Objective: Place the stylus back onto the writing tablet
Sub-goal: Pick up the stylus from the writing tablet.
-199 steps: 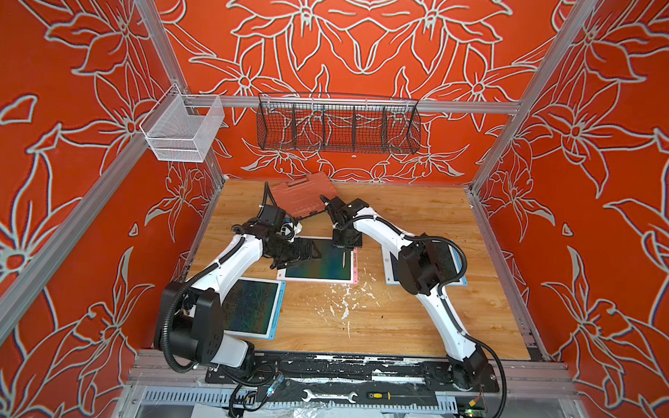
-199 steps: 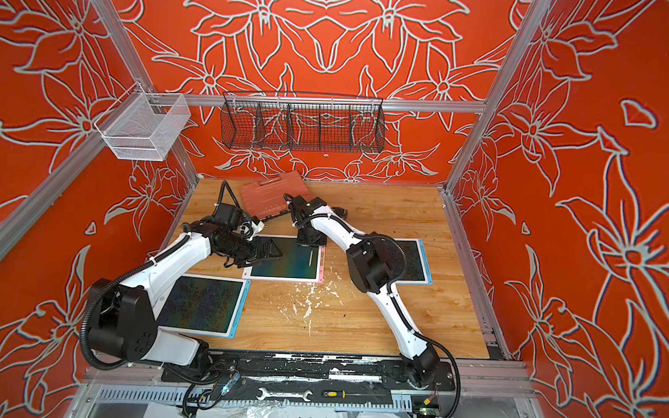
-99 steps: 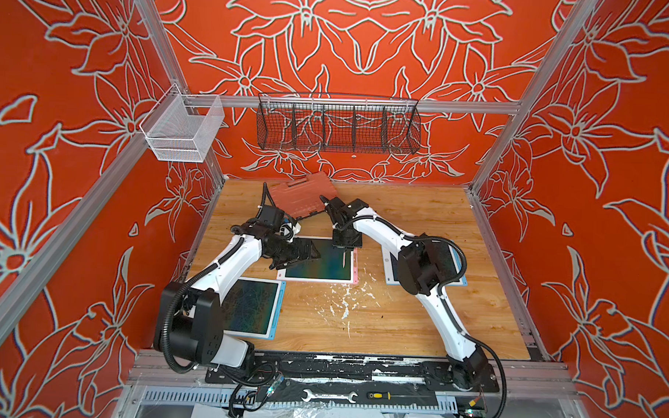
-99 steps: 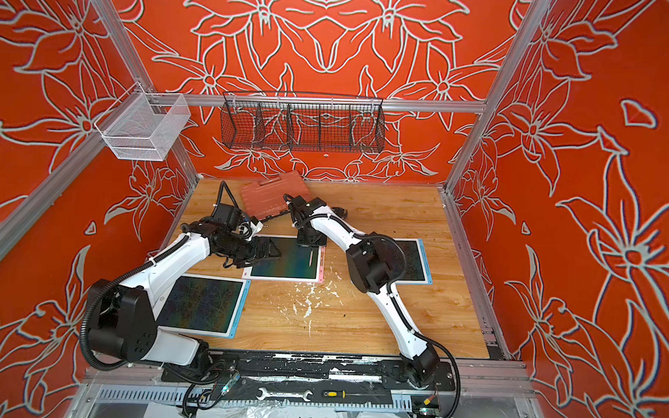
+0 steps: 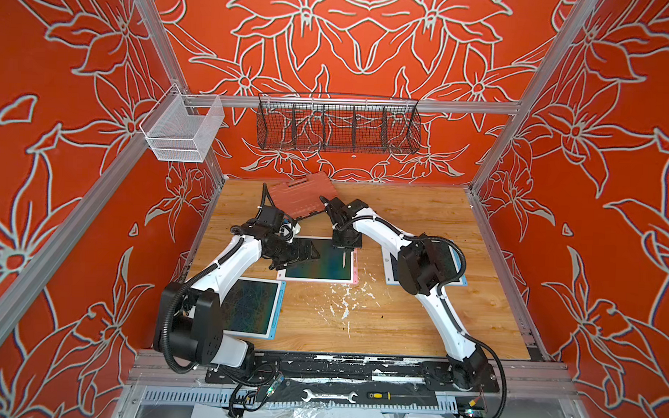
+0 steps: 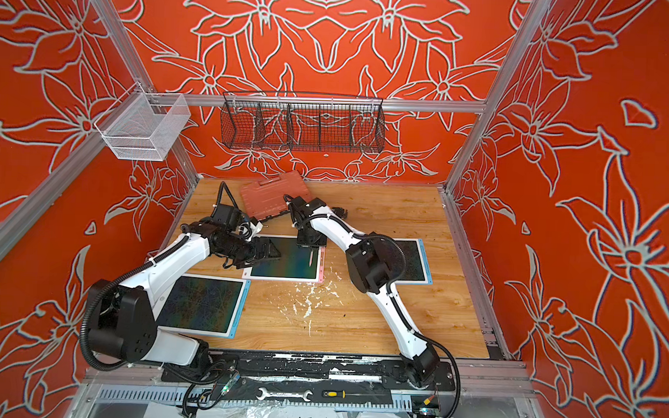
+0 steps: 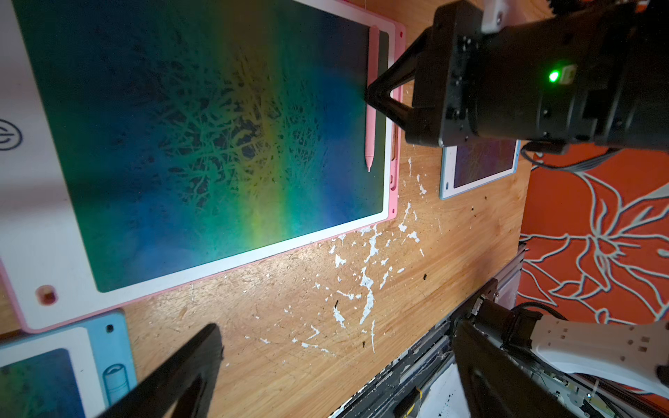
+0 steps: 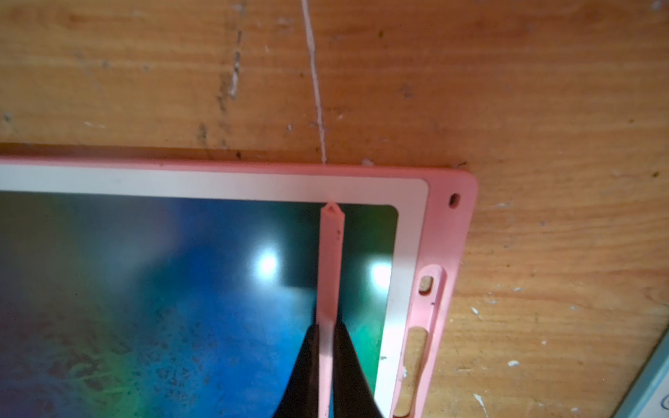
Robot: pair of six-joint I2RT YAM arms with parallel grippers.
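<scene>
R gripper [image 8: 327,327] pinches the pink stylus [image 8: 330,260] between both fingers [image 8: 347,362]. The stylus rests on the tablet [image 8: 231,179] screen, blunt end poking out past the fingertips toward the tablet's corner, w/ the pink edge slot [image 8: 430,289] just beside the grip, not touching the stylus. L gripper [image 7: 336,327] hangs spread wide by the tablet's opposite side, well apart from the stylus.

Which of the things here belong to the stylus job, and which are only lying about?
Job: thin pink stylus, pink-framed writing tablet, right gripper, jaws shut on it.

Lying about: blue-framed tablet beside the left arm, blue-framed tablet under the right arm, red-brown plastic case, black wire basket, white mesh basket, steel wrench, yellow-handled screwdriver.
</scene>
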